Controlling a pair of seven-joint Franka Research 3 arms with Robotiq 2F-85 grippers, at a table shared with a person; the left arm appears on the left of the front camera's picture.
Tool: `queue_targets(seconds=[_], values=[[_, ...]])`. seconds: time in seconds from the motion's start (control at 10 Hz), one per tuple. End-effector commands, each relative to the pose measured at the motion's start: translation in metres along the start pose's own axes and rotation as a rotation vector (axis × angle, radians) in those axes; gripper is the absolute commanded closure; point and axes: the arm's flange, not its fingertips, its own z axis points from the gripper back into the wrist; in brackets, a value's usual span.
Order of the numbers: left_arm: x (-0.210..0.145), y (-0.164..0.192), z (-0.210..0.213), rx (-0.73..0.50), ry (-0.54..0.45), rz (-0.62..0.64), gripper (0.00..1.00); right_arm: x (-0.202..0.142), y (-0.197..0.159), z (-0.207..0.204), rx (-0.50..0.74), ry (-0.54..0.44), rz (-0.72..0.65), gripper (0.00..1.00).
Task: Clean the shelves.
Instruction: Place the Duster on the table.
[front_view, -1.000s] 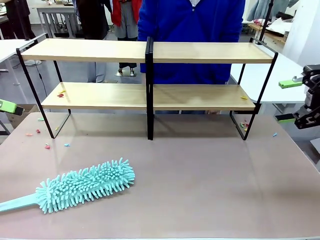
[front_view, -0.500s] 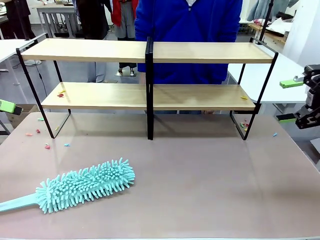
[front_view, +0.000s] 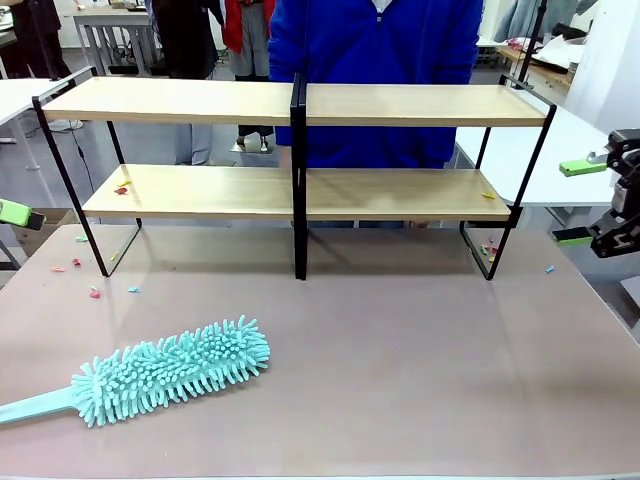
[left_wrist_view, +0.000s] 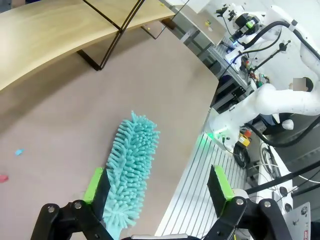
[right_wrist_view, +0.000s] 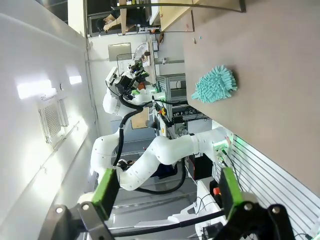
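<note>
The shelves stand across the far half of the table, two light-wood boards in a black frame with a centre post. Small coloured scraps lie on the lower board. A teal fluffy duster lies on the table at the near left, handle pointing left. My left gripper hangs open above the duster, holding nothing; one of its green pads shows at the left edge. My right gripper is open and empty in the air, just beyond the right end of the shelves.
A person in a blue top stands right behind the shelves. More coloured scraps lie on the brown table by the rack's left foot and others by its right foot. White tables flank both sides.
The person behind the shelves has shifted slightly. Both grippers and the duster have stayed put.
</note>
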Motion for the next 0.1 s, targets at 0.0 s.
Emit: queue_targets(seconds=[0.0], values=[[-0.0004,-0.0011,0.0011,0.001,0.004,-0.007,0.0,-0.0019,-0.0007,0.0028,-0.011,0.012,0.023,0.0]])
